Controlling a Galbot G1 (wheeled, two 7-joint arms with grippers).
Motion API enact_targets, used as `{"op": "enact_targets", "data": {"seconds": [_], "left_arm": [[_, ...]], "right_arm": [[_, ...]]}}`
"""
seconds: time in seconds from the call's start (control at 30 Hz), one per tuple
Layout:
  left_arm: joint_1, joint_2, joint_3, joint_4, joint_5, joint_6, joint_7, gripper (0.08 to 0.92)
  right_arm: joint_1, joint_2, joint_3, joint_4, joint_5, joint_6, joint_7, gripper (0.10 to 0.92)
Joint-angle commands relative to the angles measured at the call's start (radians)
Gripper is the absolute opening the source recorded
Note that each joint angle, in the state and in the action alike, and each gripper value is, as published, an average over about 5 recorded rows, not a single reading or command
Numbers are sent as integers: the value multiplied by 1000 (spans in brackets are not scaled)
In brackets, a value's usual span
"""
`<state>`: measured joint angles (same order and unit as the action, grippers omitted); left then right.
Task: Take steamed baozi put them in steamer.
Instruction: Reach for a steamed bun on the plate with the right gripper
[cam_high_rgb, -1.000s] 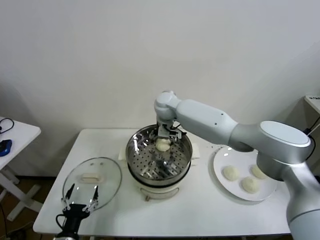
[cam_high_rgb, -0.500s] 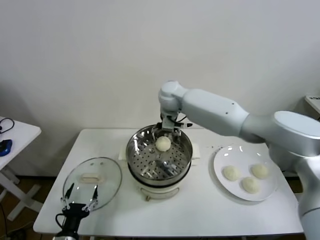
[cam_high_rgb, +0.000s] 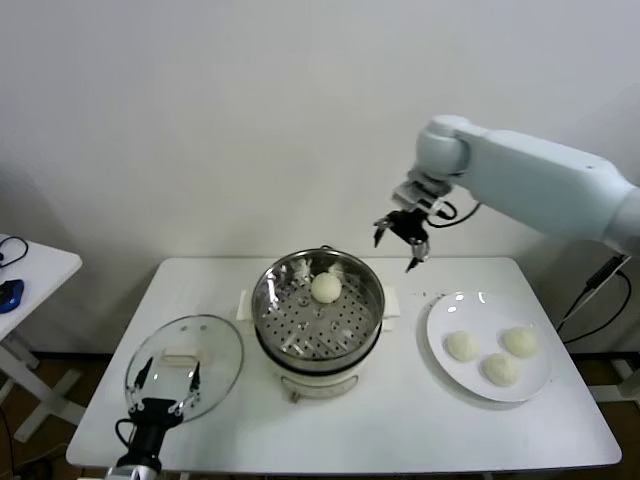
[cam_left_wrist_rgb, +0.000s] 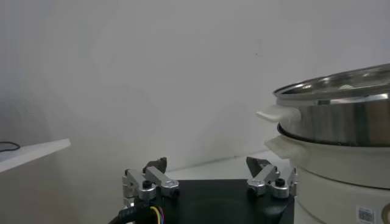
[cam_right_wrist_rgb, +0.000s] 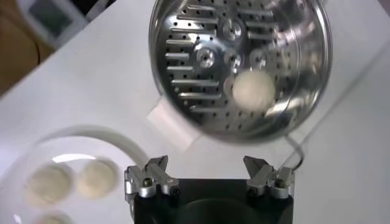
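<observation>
Glass first: the round lid (cam_high_rgb: 185, 362) lies flat on the white desk (cam_high_rgb: 360, 440) at the lower left of the head frame. My left gripper (cam_high_rgb: 165, 389) hangs just below it at the desk's front edge, parked, jaws spread wide and empty; in the left wrist view that gripper (cam_left_wrist_rgb: 209, 173) sits level with the side of the steamer (cam_left_wrist_rgb: 334, 125), whose white handle juts toward it.

At the centre of the head frame the steamer (cam_high_rgb: 318, 312) stands on the desk, steel wall gleaming. One steamed baozi (cam_high_rgb: 326, 287) rests on its perforated tray, toward the back. The right wrist view looks straight down on that same bun (cam_right_wrist_rgb: 253, 89) among the holes of the steamer (cam_right_wrist_rgb: 183, 73).

To the right and higher in the head frame my right gripper (cam_high_rgb: 402, 238) hangs in the air, above the gap between the steamer and the white plate (cam_high_rgb: 440, 345), touching nothing. Its jaws stand wide apart and carry nothing, as the right wrist view confirms for that gripper (cam_right_wrist_rgb: 208, 171).

At the right of the head frame the plate holds three more buns (cam_high_rgb: 492, 355) clustered together. In the right wrist view two of them (cam_right_wrist_rgb: 72, 180) show clearly at the lower left, while the third is only a sliver at the frame edge, I think.
</observation>
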<state>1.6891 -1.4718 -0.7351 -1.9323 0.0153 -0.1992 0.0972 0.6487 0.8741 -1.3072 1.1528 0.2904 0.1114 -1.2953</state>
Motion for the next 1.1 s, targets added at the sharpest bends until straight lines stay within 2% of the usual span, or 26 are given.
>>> {"op": "enact_targets", "data": {"seconds": [0.03,0.47,1.1], "left_arm": [[9,0,0,-6,-2,-5,1,823],[1,1,-4,-10,3,3,2,823],[1,5,-6,18,4,-2,2,823]], "right_arm": [[-165,-236,62,3,-17,-132,10,823],[-479,-218,292,-73,-192,-118,73,823],[-596,-113,355,-177,-256,-85,125,823]]}}
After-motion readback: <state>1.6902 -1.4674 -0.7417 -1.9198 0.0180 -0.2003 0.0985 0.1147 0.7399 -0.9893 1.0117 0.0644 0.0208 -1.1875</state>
